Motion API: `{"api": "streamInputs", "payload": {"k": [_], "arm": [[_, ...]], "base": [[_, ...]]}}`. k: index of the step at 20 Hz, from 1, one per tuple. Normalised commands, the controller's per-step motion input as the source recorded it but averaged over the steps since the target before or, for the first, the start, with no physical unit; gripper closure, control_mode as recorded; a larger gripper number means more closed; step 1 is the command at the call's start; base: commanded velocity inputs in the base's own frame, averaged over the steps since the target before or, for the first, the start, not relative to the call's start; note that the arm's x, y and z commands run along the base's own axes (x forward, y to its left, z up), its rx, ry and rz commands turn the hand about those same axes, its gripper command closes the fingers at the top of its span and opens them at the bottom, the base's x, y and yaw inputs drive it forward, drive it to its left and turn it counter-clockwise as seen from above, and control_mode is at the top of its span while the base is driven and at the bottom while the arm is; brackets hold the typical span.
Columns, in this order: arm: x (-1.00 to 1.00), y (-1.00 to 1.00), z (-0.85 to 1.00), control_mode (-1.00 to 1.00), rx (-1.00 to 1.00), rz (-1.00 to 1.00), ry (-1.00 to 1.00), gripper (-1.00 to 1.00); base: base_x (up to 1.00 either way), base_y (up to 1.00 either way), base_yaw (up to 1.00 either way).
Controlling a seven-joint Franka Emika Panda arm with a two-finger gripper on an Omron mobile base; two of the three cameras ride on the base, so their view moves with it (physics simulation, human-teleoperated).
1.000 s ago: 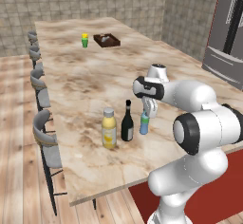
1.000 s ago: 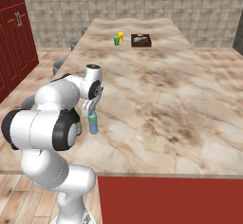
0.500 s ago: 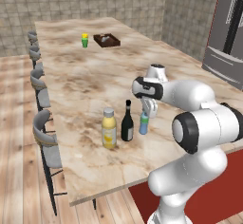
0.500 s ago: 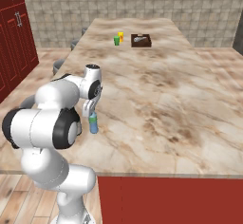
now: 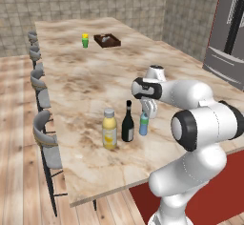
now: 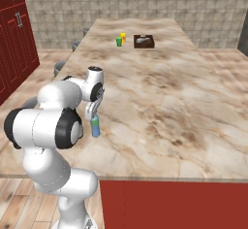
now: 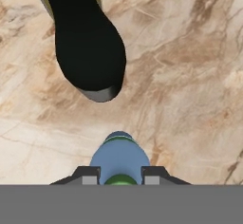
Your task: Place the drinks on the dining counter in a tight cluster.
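Three drinks stand close together near the front of the dining counter (image 5: 81,81): a stout yellow juice bottle (image 5: 109,129), a dark wine bottle (image 5: 127,123) and a small blue water bottle (image 5: 143,124) with a green cap. My gripper (image 5: 146,114) points straight down over the water bottle and is shut on its green cap. In the hand view the water bottle (image 7: 119,157) sits between my fingertips (image 7: 87,174), with the wine bottle (image 7: 89,42) just beyond it. From the right base view, the water bottle (image 6: 95,126) stands on the counter under the hand.
A small green cup, a small yellow cup (image 5: 85,40) and a dark brown tray (image 5: 106,40) sit at the far end of the counter. Grey stools (image 5: 44,138) line its left side. Red cabinets (image 6: 14,43) stand to the left in the right base view. A steel fridge (image 5: 228,33) is at right.
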Motion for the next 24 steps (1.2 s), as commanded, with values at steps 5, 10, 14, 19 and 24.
{"api": "streamInputs", "payload": {"k": [5,10,14,19,24], "arm": [[0.0,0.0,0.0,-1.0,0.0,0.0,0.0,1.0],[0.0,0.0,0.0,-1.0,0.0,0.0,0.0,-1.0],[0.0,0.0,0.0,-1.0,0.0,0.0,0.0,-1.0],[0.0,0.0,0.0,-1.0,0.0,0.0,0.0,-1.0],[0.0,-0.01,0.13,-1.0,0.0,0.0,0.0,-1.0]], "base": [[0.0,0.0,0.0],[0.0,0.0,0.0],[0.0,0.0,0.0],[0.0,0.0,0.0],[0.0,0.0,0.0]]}}
